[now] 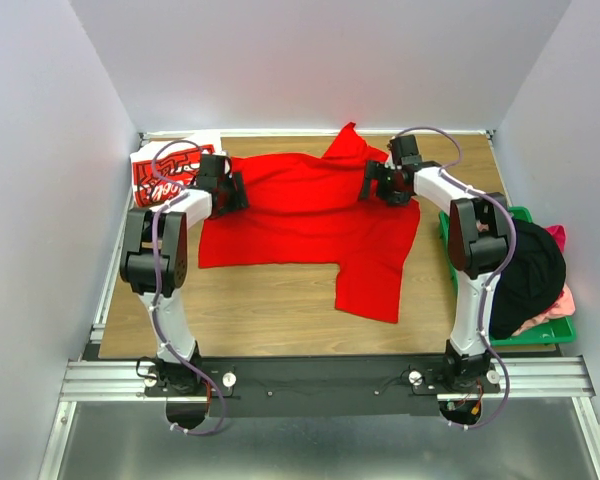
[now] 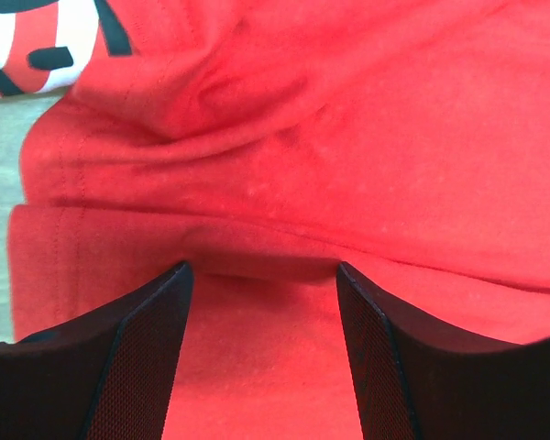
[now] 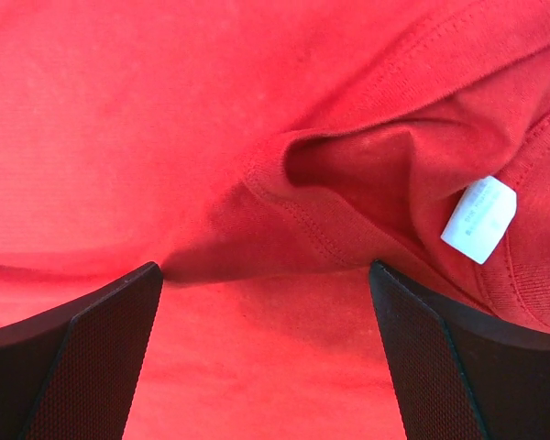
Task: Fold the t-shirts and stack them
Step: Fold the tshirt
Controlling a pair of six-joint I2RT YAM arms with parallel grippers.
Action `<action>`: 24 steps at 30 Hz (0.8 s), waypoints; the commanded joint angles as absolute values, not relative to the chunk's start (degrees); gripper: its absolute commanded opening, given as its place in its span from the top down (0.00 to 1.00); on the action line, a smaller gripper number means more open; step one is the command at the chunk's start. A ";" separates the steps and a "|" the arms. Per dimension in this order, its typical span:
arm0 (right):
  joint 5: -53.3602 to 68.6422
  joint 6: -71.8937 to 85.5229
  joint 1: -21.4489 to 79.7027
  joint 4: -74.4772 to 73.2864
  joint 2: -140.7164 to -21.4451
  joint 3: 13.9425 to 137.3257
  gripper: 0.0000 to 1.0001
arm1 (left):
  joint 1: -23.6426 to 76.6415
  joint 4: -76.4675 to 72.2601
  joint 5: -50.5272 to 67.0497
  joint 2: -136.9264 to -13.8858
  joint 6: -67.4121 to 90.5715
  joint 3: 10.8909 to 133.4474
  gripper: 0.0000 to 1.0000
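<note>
A plain bright red t-shirt lies spread across the wooden table, with one sleeve pointing to the back and a flap hanging toward the front right. My left gripper rests low on its left part, open, with a raised fold of red cloth just beyond its fingertips. My right gripper is open over the collar area, where a ridge of hemmed cloth and a white label show. A folded white t-shirt with a red print sits at the back left corner, and its printed edge shows in the left wrist view.
A green crate stands at the right table edge, holding a black garment and pink cloth. White walls close in the table on the left, back and right. Bare wood shows in front of the shirt.
</note>
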State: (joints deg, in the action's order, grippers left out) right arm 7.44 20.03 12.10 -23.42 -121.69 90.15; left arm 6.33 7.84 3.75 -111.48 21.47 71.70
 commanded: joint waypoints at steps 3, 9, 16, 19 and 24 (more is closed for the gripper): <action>10.55 18.63 12.39 -24.26 -120.34 93.16 0.00 | 7.03 10.89 -6.21 -101.18 20.82 67.96 0.28; 10.28 18.81 12.39 -24.35 -113.22 89.05 0.00 | 6.95 10.90 -19.66 -85.71 28.19 53.13 0.33; 9.84 18.72 12.39 -24.26 -102.85 80.69 0.00 | 6.50 12.92 -21.18 -74.99 36.55 42.63 0.45; 9.84 18.63 12.39 -24.17 -101.08 78.67 0.00 | 6.50 13.62 -20.22 -73.22 38.84 40.00 0.47; 9.05 18.54 12.39 -24.08 -99.23 77.43 0.00 | 5.89 13.89 -20.04 -73.56 40.08 36.66 0.48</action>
State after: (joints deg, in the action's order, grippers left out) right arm 9.28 19.40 12.10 -23.51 -100.77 79.02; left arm 6.70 13.30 -18.00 -74.02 36.86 38.15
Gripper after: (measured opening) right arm 0.997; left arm 0.526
